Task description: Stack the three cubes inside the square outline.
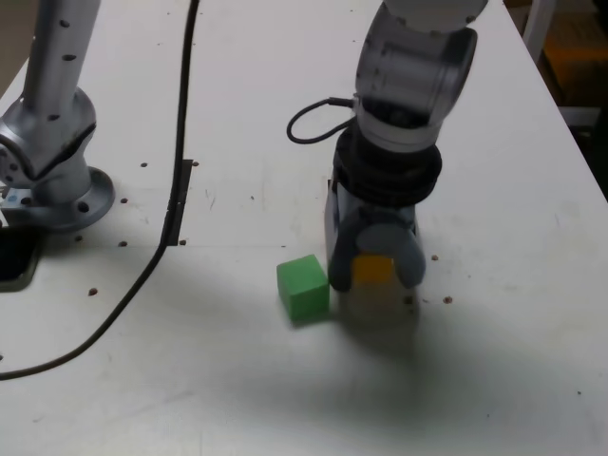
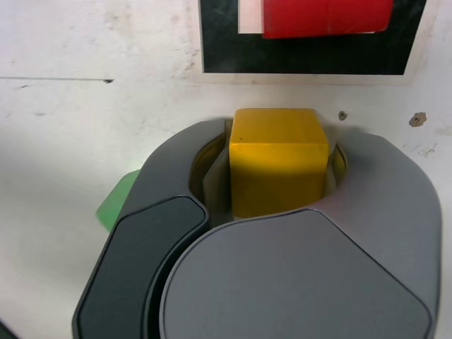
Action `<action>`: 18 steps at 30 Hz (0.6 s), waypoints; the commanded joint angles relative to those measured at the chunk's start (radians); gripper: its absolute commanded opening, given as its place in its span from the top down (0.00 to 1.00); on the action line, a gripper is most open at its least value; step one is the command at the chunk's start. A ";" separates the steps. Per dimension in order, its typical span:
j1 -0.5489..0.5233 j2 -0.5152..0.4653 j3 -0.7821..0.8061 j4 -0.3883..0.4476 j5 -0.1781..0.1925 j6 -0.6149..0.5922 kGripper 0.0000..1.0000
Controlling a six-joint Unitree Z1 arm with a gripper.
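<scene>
So far only the red cube (image 2: 326, 18) sits in the square outline (image 2: 304, 62), so two are left to stack. In the exterior view, going left to right: the green cube (image 1: 303, 287) waits on the surface (image 1: 237, 380), just beside my pincer (image 1: 374, 271), which is pinching the yellow cube (image 1: 372, 270) between its jaws, close to the outline.

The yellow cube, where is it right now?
The yellow cube sits between the gripper's closed jaws, just to the exterior view's right of the green cube.
</scene>
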 commanded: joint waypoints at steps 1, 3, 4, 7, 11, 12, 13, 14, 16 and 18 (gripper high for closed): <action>-0.012 -0.030 -0.004 0.022 0.011 -0.023 0.72; -0.019 -0.050 -0.004 0.041 0.021 -0.043 0.72; -0.021 -0.062 -0.004 0.051 0.026 -0.051 0.72; -0.025 -0.109 -0.008 0.096 0.043 -0.076 0.72; -0.020 -0.154 -0.029 0.146 0.073 -0.090 0.72; -0.013 -0.159 -0.036 0.154 0.082 -0.090 0.72; -0.007 -0.160 -0.040 0.156 0.086 -0.088 0.72; 0.000 -0.160 -0.044 0.158 0.089 -0.084 0.72; 0.017 -0.156 -0.052 0.160 0.095 -0.071 0.72; 0.037 -0.148 -0.058 0.158 0.098 -0.053 0.72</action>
